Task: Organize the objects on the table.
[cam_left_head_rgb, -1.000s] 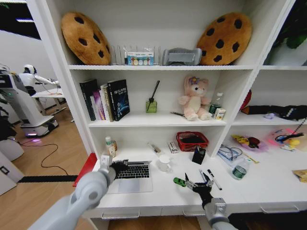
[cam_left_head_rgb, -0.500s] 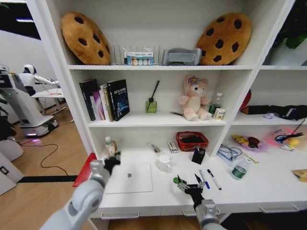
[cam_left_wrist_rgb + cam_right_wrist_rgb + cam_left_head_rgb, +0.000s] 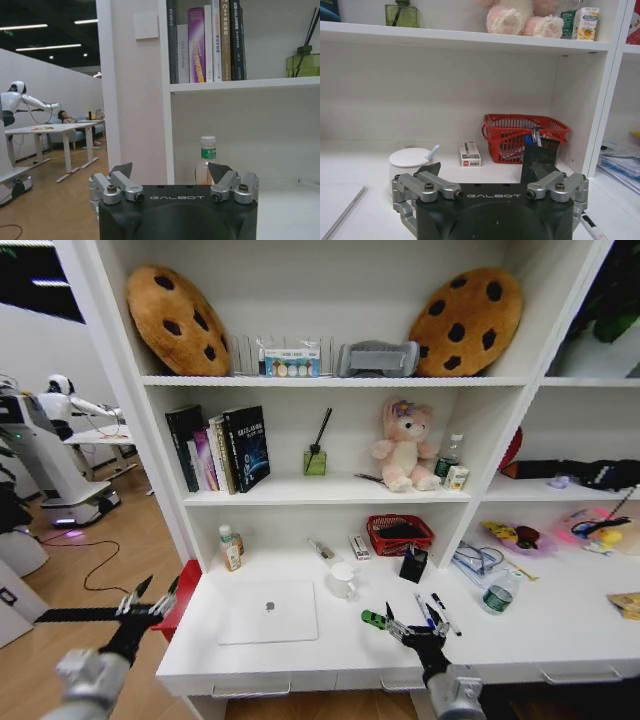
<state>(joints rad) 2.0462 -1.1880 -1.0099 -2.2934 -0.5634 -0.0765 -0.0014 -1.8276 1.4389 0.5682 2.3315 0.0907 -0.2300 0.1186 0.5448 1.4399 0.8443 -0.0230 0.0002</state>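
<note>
While the laptop (image 3: 268, 611) lies closed and flat on the table (image 3: 330, 645), toward its left end, the left gripper (image 3: 149, 602) is seen off the table's left edge, over the wooden floor, with its fingers spread wide and nothing held between them. In the left wrist view the same spread fingers (image 3: 121, 172) are empty, with a small bottle (image 3: 205, 165) beyond them. The right gripper (image 3: 413, 621) is positioned low over the front of the table, its fingers parted and empty. A green toy car (image 3: 373, 619) sits on the tabletop just beside it on the left. A blue pen (image 3: 424, 609) and a black pen (image 3: 446, 613) lie just behind it. A white cup (image 3: 343, 580) stands right of the laptop, and a red mesh basket (image 3: 400, 534) is placed at the back. A dark pen holder (image 3: 538, 162) is recorded before the basket.
</note>
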